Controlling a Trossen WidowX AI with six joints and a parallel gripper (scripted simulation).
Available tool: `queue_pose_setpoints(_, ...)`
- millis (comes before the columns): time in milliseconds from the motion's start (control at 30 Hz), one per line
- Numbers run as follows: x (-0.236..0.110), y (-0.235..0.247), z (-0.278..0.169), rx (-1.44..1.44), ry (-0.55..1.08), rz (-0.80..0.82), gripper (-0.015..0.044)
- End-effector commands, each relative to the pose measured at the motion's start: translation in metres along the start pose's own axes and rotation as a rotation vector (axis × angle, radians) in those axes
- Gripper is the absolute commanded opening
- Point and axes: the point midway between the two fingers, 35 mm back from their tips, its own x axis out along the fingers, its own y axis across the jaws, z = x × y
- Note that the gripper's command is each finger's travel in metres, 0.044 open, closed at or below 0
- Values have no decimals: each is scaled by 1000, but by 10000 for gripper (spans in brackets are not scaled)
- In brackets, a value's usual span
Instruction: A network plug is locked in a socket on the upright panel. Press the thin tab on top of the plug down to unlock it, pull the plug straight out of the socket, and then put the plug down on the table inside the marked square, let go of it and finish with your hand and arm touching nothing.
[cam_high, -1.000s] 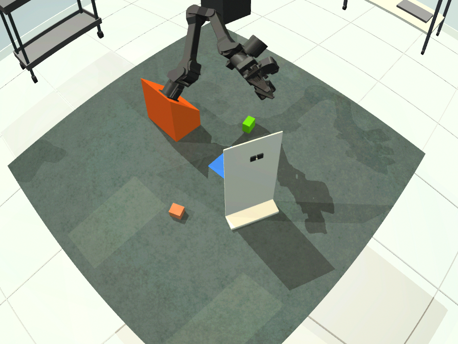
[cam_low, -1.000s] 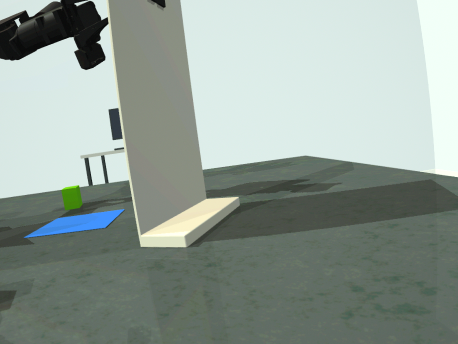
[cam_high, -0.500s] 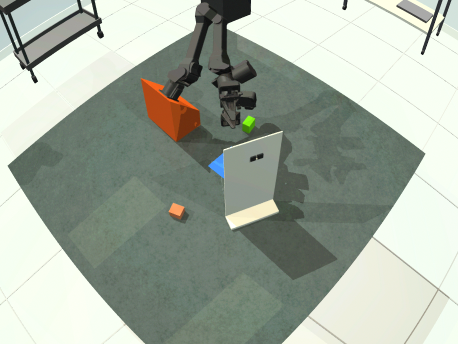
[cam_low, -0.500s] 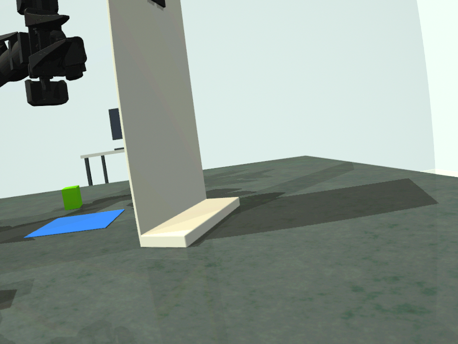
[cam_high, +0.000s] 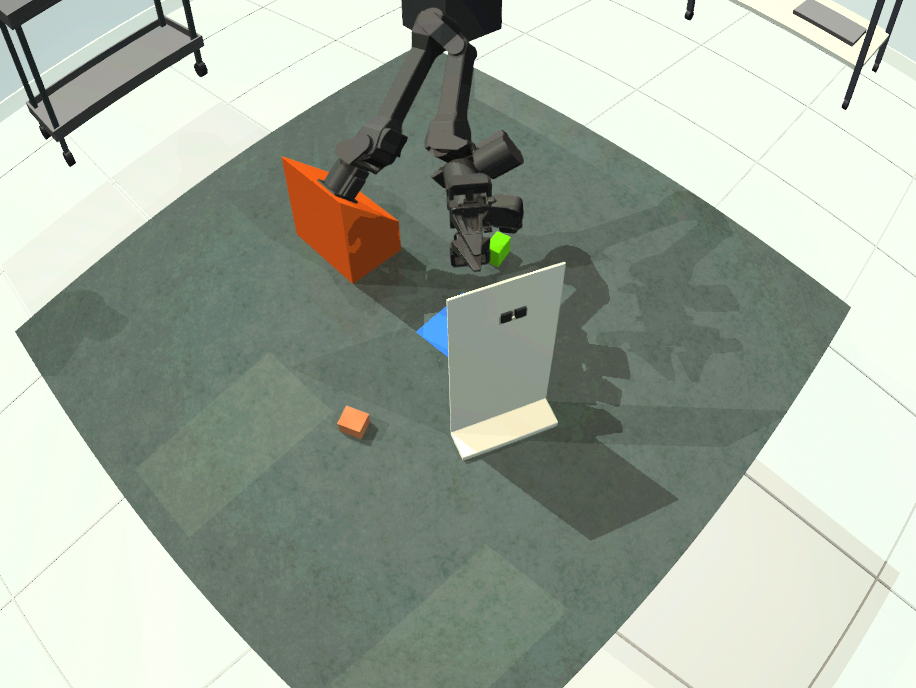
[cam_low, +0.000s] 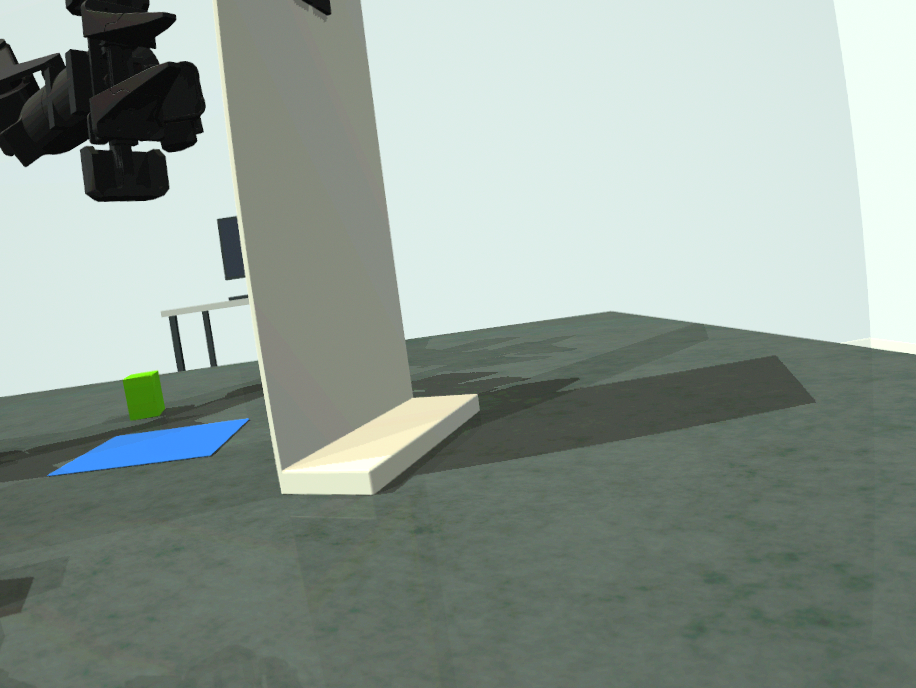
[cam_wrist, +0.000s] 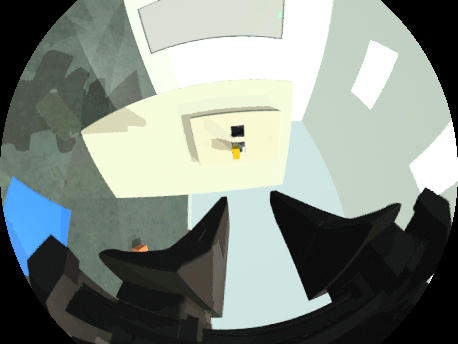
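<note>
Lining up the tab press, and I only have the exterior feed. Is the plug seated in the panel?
Observer: Yes. The wrist view shows the plug in its socket on the panel face, ahead of the gripper.
Operator: Fingers on anything?
Observer: No. The fingers are partly closed, with a gap between them and nothing in it.
Operator: Any clutter outside my frame?
Observer: The top view shows a small orange block on the mat, apart from the panel's base.
</note>
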Motion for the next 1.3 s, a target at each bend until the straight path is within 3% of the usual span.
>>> queue_pose_setpoints(0,10,-1,3,-2,-5,-1,156)
queue_pose_setpoints(1267,63,-1,18,-2,-7,-3,156)
